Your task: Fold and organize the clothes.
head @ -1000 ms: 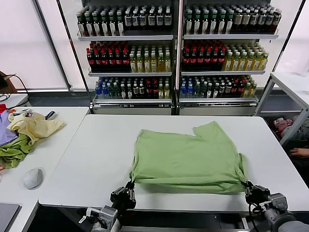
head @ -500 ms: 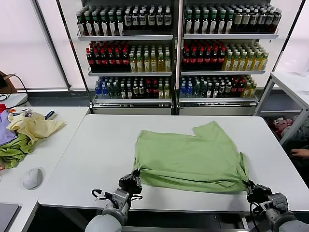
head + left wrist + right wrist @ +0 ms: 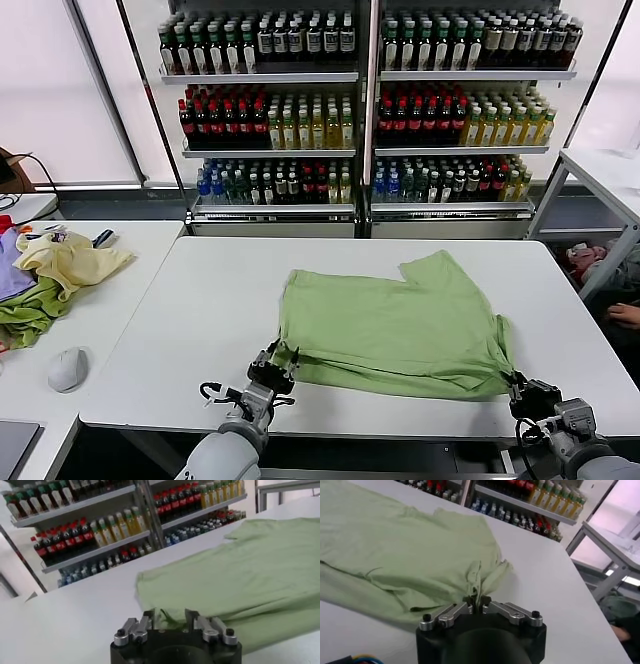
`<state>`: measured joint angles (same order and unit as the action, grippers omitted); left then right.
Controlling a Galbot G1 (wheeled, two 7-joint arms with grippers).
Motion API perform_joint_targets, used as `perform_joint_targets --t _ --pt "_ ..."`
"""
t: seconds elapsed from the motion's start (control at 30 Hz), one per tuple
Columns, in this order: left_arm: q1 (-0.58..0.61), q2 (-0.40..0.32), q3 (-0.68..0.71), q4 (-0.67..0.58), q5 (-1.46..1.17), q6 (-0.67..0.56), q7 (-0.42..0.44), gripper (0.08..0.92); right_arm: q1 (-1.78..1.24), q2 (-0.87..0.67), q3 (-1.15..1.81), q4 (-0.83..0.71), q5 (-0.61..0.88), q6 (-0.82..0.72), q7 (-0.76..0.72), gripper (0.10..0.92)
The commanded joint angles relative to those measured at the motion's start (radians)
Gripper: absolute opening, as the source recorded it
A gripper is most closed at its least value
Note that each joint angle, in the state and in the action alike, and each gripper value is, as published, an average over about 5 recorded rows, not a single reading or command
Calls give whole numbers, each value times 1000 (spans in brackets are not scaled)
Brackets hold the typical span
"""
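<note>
The light green shirt lies spread on the white table, its near edge doubled over; no buttons or patch show. My left gripper is at the shirt's near left corner, low over the table. In the left wrist view the left gripper is open, with the shirt's edge lying between the spread fingers. My right gripper is at the near right corner. In the right wrist view the right gripper is shut on a bunched fold of the shirt.
A side table on the left carries a pale yellow garment, a darker green one, a purple one and a grey mouse. Shelves of bottles stand behind the table. A white rack is at the right.
My left gripper moved away from me along the table with the near left corner, pushing the hem back, and has opened. My right gripper stayed shut at the near right corner.
</note>
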<state>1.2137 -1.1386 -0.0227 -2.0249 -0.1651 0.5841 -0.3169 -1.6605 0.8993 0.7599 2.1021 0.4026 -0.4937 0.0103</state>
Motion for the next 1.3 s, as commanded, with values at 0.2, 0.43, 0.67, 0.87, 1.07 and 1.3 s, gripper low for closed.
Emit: perform_joint_targets --t 0.2,0.43,0.67,0.87,1.07,1.3 --pt "40 -7 -62 72 -17 2 0 736 4 -8 -2 -3 0 2 -1 166" --pt "37 6 -54 96 -51 4 13 817 6 -18 6 -3 8 4 -2 166" --pt "40 30 -50 75 -81 3 39 662 12 -23 6 -5 13 4 -1 166" --pt "56 59 -48 67 -108 3 68 489 25 -33 -2 -8 28 5 0 166" --pt "88 81 -65 36 -120 3 76 316 50 -43 -25 -2 60 20 -1 166" --pt "215 102 -146 -79 -117 1 72 129 104 -50 -91 8 74 25 -18 166"
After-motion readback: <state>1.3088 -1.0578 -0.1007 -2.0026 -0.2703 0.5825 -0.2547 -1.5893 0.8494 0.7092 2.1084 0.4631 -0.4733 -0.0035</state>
